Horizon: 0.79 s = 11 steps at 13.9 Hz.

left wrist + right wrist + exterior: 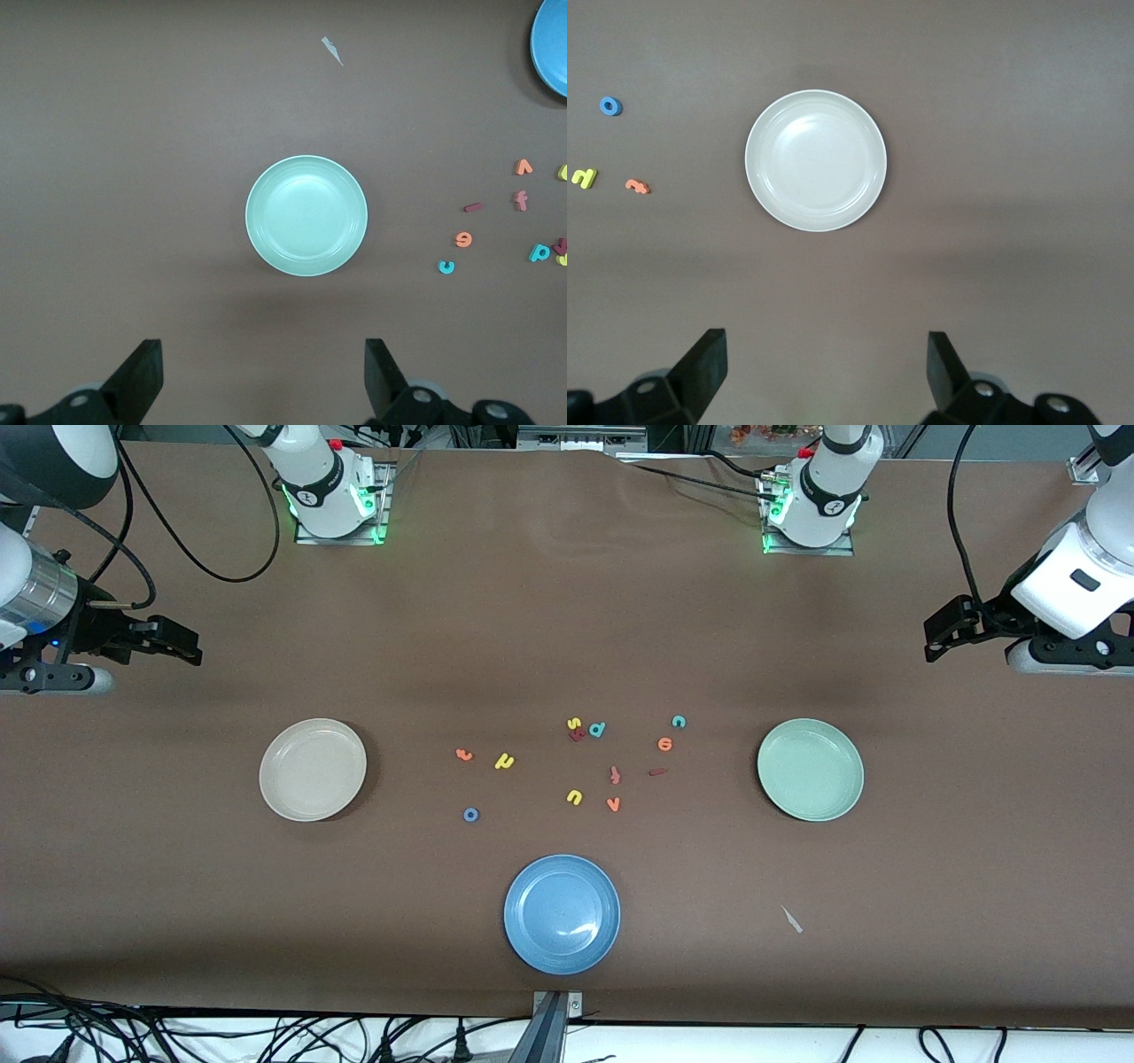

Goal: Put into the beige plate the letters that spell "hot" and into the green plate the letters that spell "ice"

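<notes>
On the table: both arms are waiting, one at each end, with nothing between their fingers.
Left gripper: it is hanging over bare brown table at its own end, fingers standing wide apart.
Right gripper: it is hovering over bare table at the other end, fingers spread wide as well.
Green plate: it is lying well apart from the left fingers, centred ahead of the gap between them in the left wrist view, holding nothing.
Beige plate: it is sitting well apart from the right fingers, ahead of their gap in the right wrist view, also holding nothing.
Yellow h, orange t, blue o: they are lying on the table between the plates, on the beige plate's side of the scatter, well away from both pairs of fingers.
Teal c, orange e, dark red i: they are resting toward the green plate, closer to the left fingers than to the right, touched by neither.
Other letters: a yellow s, teal d, red f, yellow u and orange v are lying mid-table.
Blue plate: it is sitting nearest the front camera, far from both grippers.
</notes>
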Motion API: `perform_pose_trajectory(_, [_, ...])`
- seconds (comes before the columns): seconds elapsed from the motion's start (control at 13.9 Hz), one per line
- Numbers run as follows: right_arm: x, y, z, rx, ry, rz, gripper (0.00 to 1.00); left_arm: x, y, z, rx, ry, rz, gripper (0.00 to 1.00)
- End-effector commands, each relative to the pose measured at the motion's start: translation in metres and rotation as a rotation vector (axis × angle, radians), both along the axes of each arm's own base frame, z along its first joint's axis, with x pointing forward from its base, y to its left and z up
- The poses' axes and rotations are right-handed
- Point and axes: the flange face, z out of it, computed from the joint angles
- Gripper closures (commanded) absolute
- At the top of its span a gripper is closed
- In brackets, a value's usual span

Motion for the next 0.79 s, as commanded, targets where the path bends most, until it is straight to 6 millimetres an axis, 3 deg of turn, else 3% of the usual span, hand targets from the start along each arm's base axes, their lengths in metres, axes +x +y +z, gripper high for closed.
perform_pose_trajectory(0.0, [0.0014,-0.0005,0.0042,-0.004,0.007,-0.009,0.00,0.0032,0.0003,0.0063,-0.018,0.004,-0.015,0.00])
perform_pose_trajectory(0.5, [0.0016,0.0004,0.0026,-0.004,0.010,-0.008,0.00,0.0034,0.0003,0.0064,-0.018,0.003,-0.015,0.00])
perform_pose_trajectory(0.72, [0.0106,-0.0006,-0.0049,-0.002,-0.012,-0.010,0.00,0.0033,0.0003,0.0064,-0.018,0.003,-0.015,0.00])
